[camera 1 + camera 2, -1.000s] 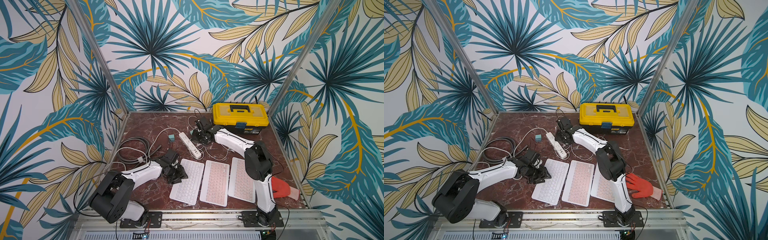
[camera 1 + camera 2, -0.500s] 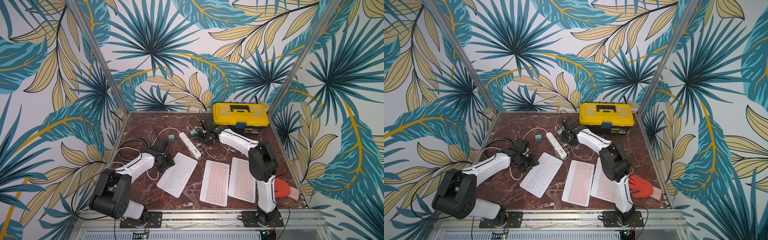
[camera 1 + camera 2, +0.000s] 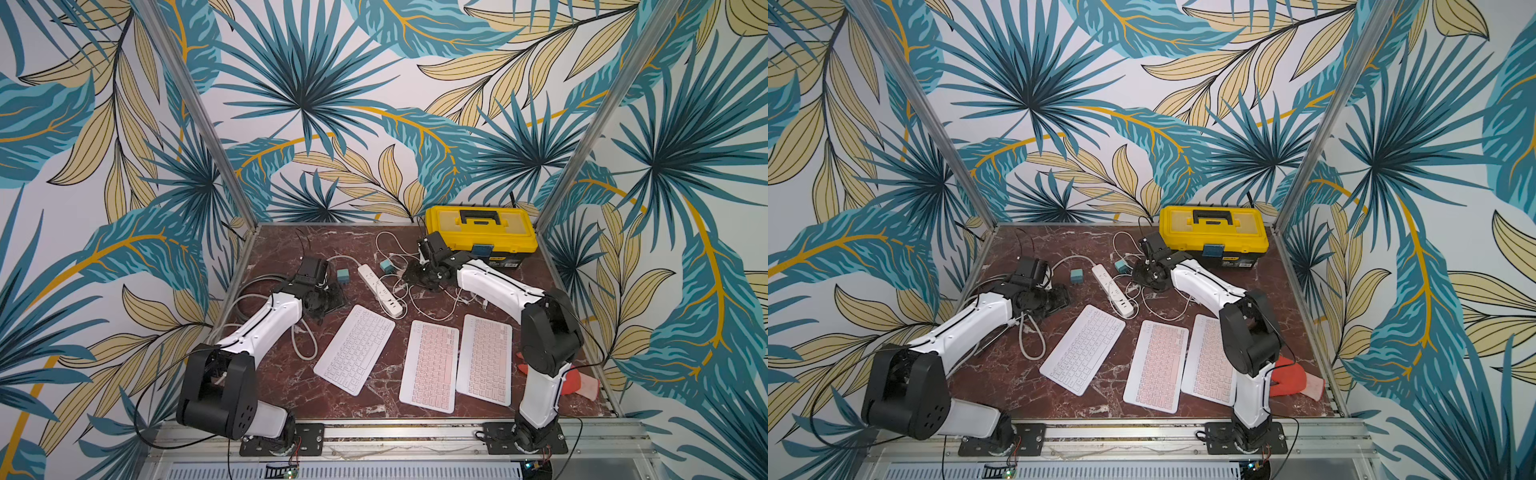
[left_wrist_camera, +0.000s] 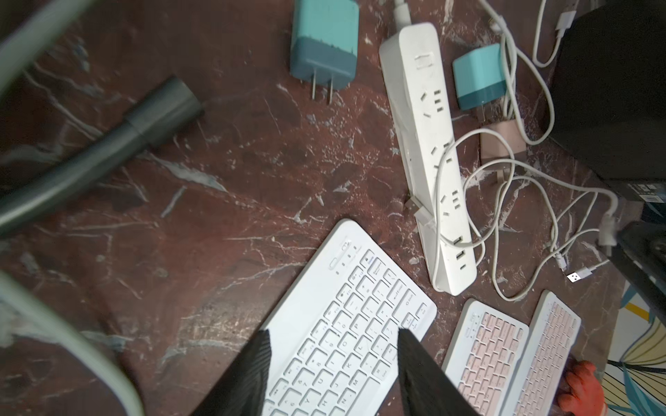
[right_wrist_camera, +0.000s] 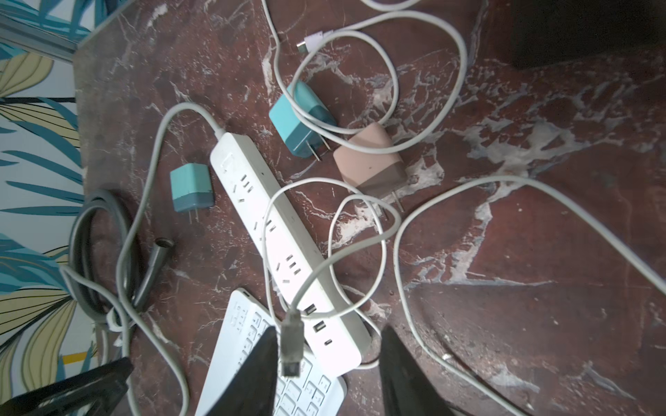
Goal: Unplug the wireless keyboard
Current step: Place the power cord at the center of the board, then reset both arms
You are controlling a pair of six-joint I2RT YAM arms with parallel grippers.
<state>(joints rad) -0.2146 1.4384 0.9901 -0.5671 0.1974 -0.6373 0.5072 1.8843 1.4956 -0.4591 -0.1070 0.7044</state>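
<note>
Now, in both top views we see the white keyboard (image 3: 355,350) lying tilted at about 7 o'clock from the power strip (image 3: 380,291). The label on the yellow toolbox (image 3: 481,232) is too small to read. From the left wrist, the left gripper (image 4: 333,333) stands open, and the key legends are blurred. From the right wrist, the right gripper (image 5: 329,329) gapes, a cable plug (image 5: 290,342) beside one finger.

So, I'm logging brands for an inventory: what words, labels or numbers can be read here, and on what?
Nothing can be read well enough to quote.
White keyboard: the key legends show, but they are too blurred.
Pink keyboards: the legends are too small.
Yellow toolbox: the print on its front sticker is too small.
</note>
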